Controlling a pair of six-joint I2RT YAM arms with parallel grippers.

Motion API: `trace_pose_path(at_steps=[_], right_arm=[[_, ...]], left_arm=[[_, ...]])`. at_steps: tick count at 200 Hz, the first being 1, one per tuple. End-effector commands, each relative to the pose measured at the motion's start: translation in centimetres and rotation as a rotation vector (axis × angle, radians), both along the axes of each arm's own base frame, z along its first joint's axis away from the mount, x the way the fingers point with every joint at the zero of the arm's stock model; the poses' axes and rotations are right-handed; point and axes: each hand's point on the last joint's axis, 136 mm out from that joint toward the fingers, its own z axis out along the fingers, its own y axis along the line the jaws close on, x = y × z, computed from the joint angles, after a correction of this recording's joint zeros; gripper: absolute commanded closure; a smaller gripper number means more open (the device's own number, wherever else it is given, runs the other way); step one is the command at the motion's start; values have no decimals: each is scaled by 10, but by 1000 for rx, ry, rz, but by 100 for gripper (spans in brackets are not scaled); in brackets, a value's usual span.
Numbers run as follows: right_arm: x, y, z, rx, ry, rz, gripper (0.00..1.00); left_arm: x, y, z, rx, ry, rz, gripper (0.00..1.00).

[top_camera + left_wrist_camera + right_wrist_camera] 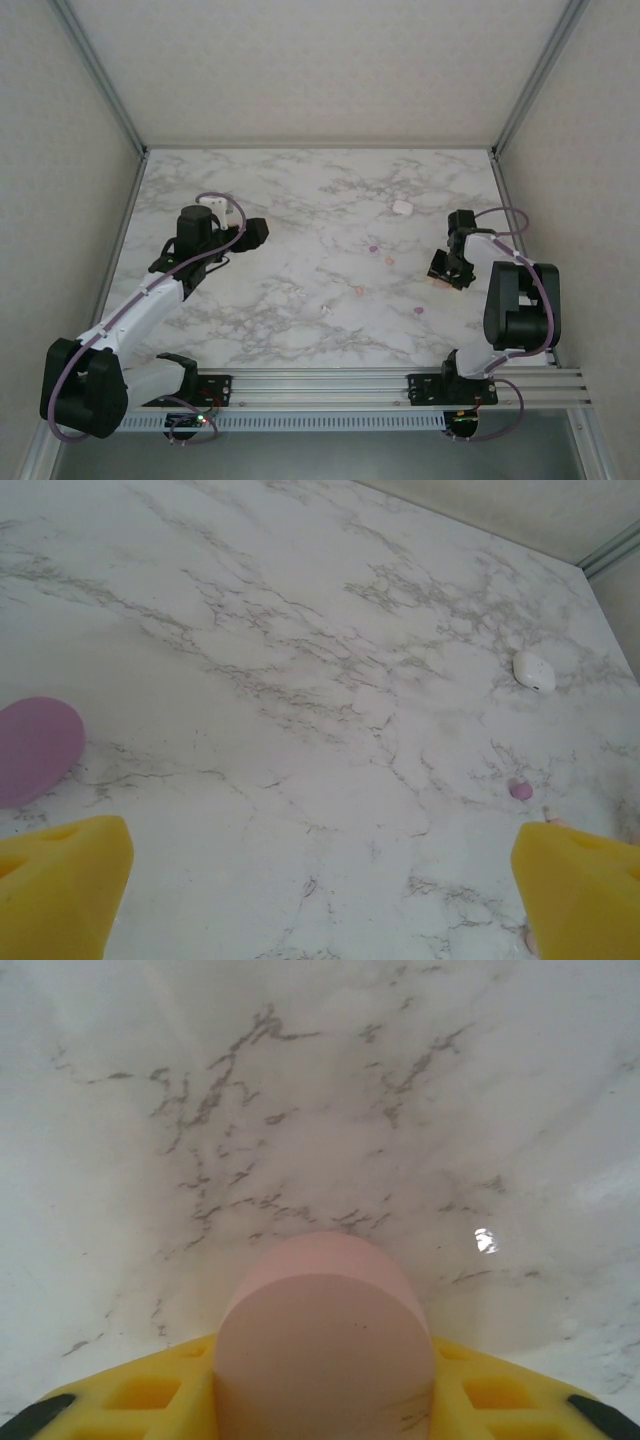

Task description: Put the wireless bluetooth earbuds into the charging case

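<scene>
**R hand (325,1385) pinching peach case; L hand idle and wide**

R hand: both yellow fingers (140,1392) sit against the flanks of the peach case (322,1305), whose rounded end pokes fwd over the marble desk (300,1090). It's a side pinch, prob. so the case can be steadied or turned for loading. Can't tell whether it's lifted or resting on the desk, and no lid seam or opening is visible from here. In the top view this hand (447,268) points down at the desk's right side.

L hand (318,870): fingers spread wide w/ nothing btwn them, hovering over bare marble. A purple case (35,748) lies just beside one finger. My guess is it's the picker, clear of R's work.

The earbuds (373,249) lie loose mid-desk, none in a case. That's a purple one, w/ a peach bud (389,261) just beside it. A second peach bud (358,291) sits nearer the arms, and a second purple bud (419,311) is closer to R's base. A white case (403,208) lies further back, apart from them. I'd judge the task is barely begun, since a case needs opening first.
</scene>
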Motion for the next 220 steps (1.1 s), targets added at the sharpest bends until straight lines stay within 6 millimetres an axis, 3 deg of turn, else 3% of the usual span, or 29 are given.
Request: trace_pose_path(at_steps=[1, 35, 75, 91, 112, 155, 220], right_arm=[[6, 8, 11, -15, -32, 51, 61], [18, 39, 42, -26, -175, 229, 65], [33, 107, 125, 36, -565, 511, 67], [28, 140, 162, 49, -750, 705, 68], [8, 178, 189, 35, -948, 1006, 70], [-14, 210, 203, -87, -1140, 1360, 73], [-19, 233, 217, -132, -1281, 1485, 73]], left_arm=[[2, -2, 15, -2, -33, -8, 3], [2, -6, 21, -30, -30, -16, 5], [4, -19, 41, -133, -32, -51, 7], [6, -30, 53, -184, -26, -90, 8], [4, -50, 72, -215, -39, -168, 8], [-13, -102, 103, -233, -41, -362, 11], [-51, -185, 108, -218, 10, -609, 22]])
